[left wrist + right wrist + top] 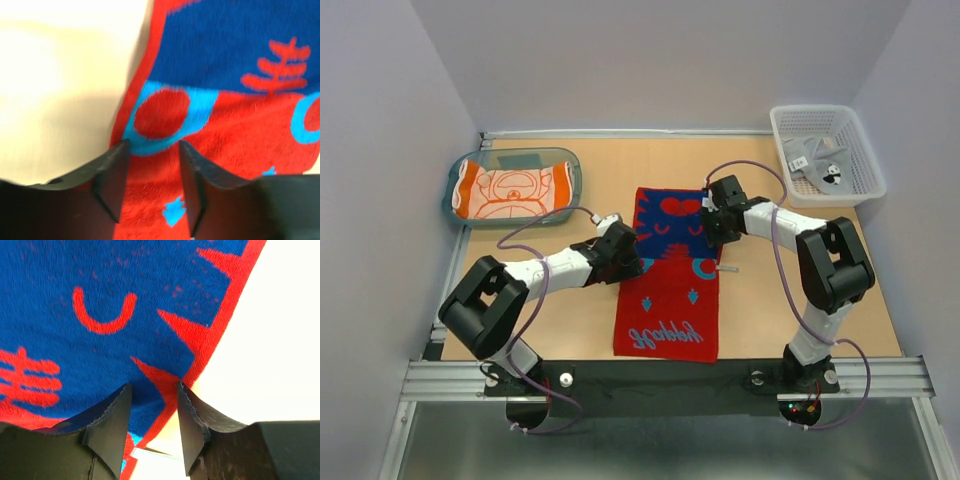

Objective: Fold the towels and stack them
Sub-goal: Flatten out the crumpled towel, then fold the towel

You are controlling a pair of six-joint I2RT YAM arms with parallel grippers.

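A red towel (665, 310) with blue marks lies flat and lengthwise in the middle of the table, its far part dark blue with red marks. My left gripper (628, 258) sits low at its left edge; in the left wrist view the left gripper (153, 145) is open, with the red towel (240, 130) lying flat under the gap. My right gripper (712, 228) is at the right edge; seen from the right wrist, this gripper (153, 386) is open and straddles the red border of the towel (100, 280). An orange towel (510, 190) lies folded in the teal tray. A grey panda towel (823, 160) lies in the basket.
The translucent teal tray (570, 165) stands at the far left, the white mesh basket (865, 160) at the far right corner. A small white label (726, 268) sticks out from the towel's right edge. Walls close the table on three sides.
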